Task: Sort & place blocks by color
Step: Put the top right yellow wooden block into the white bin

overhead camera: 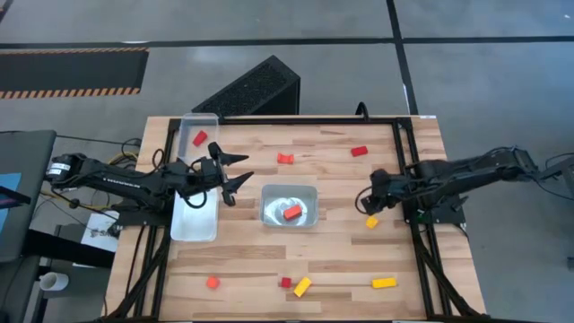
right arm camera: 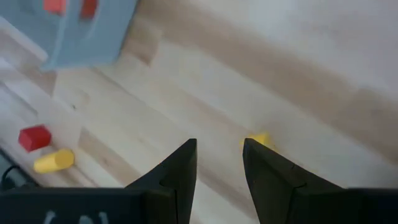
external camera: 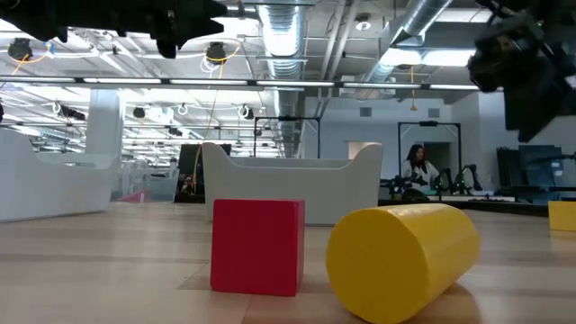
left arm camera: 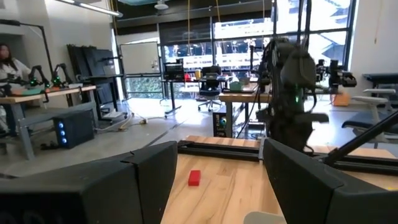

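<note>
My left gripper (overhead camera: 247, 169) stands open and level above the table, just right of a long clear tray (overhead camera: 195, 215) that has a red block (overhead camera: 199, 138) at its far end. In its wrist view a red block (left arm camera: 194, 177) lies on the table beyond the open fingers. My right gripper (overhead camera: 366, 203) is open and slants down over the table's right part. A yellow block (right arm camera: 258, 138) lies on the wood just below it, partly behind one finger. A small grey tray (overhead camera: 289, 205) at mid-table has a red-orange block (overhead camera: 292, 213) in it. Neither gripper has anything between its fingers.
Loose blocks lie on the wood. Two red ones (overhead camera: 285, 159) (overhead camera: 360, 151) are toward the far edge. Along the near edge are an orange one (overhead camera: 213, 282), a red cube (external camera: 257, 246), a yellow cylinder (external camera: 400, 261) and a yellow bar (overhead camera: 384, 283). A black frame (overhead camera: 408, 161) borders the table.
</note>
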### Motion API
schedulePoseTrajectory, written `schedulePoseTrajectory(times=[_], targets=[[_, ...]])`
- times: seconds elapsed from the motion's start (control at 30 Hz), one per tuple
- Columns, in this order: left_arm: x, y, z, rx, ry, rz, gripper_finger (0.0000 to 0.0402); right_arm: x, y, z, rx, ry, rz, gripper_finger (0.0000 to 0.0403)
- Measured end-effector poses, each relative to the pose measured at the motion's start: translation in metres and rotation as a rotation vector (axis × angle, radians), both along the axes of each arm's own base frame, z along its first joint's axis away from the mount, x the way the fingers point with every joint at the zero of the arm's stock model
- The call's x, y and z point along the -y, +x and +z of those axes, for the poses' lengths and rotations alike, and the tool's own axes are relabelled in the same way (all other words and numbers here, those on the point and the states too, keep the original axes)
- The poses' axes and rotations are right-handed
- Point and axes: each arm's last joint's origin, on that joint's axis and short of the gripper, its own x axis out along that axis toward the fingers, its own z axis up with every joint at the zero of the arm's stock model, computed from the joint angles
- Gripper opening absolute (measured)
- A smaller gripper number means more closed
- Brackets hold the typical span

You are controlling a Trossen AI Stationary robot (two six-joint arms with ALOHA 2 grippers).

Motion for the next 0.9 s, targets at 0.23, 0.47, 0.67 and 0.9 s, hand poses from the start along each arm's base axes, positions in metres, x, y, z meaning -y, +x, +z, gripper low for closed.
schedulePoseTrajectory(times=[0.23,0.47,0.67,0.9], targets=[[0.0,0.0,0.0,-0.006,0.003,0.007,0.0229,0.006,-0.005,0.003,-0.058,-0.076,-0.019,0.0154],[0.0,0.0,-0.001,-0.011,0.007,0.007,0.0229,0.004,-0.008,-0.009,-0.09,-0.098,0.041,0.0155],[0.0,0.0,-0.001,-0.018,0.008,0.007,0.0229,0.002,-0.003,-0.015,-0.034,-0.101,0.073,0.0206],[0.0,0.0,-0.002,-0.019,0.007,0.007,0.0229,0.002,-0.002,-0.025,-0.068,-0.097,0.059,0.0301]])
